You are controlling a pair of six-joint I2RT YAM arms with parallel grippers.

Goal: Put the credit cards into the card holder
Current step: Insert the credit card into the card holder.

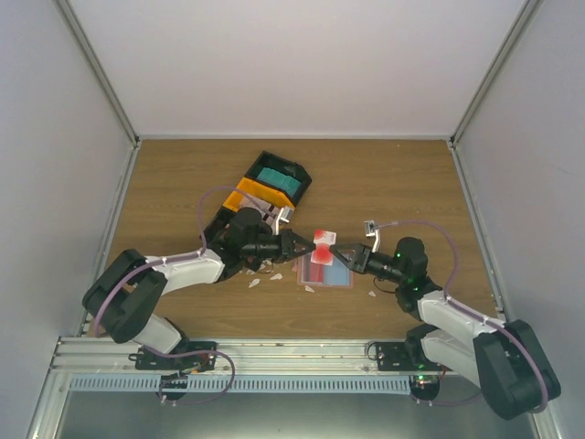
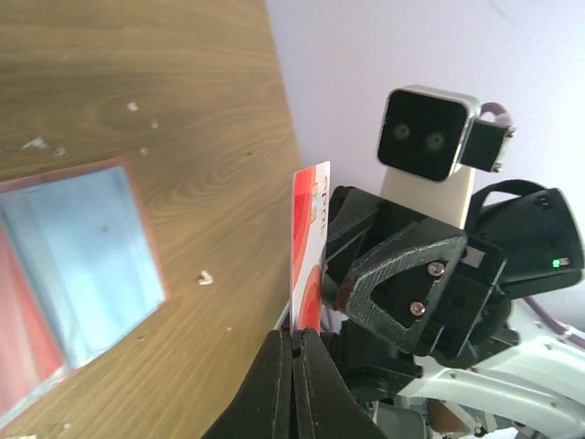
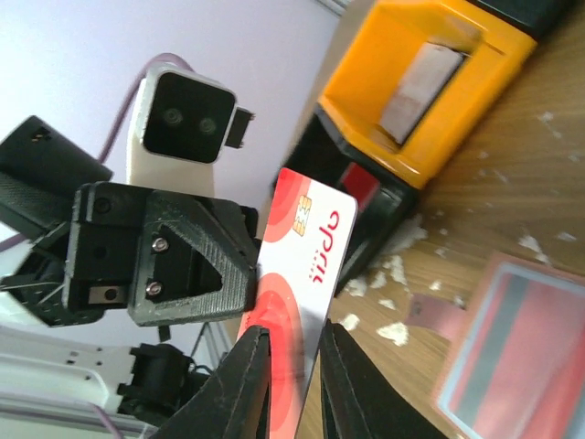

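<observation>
Wooden counter [image 1: 393,183] below. Left pincer [image 1: 306,245] clamps the credit card [image 1: 323,247]; right pincer [image 1: 341,255] straddles it, grip unclear. We risk dropping it mid-handover.

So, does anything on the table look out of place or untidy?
Yes. Small white scraps lie scattered on the table around the open card holder, like torn paper. The tray behind lies slanted to the table edge.
</observation>
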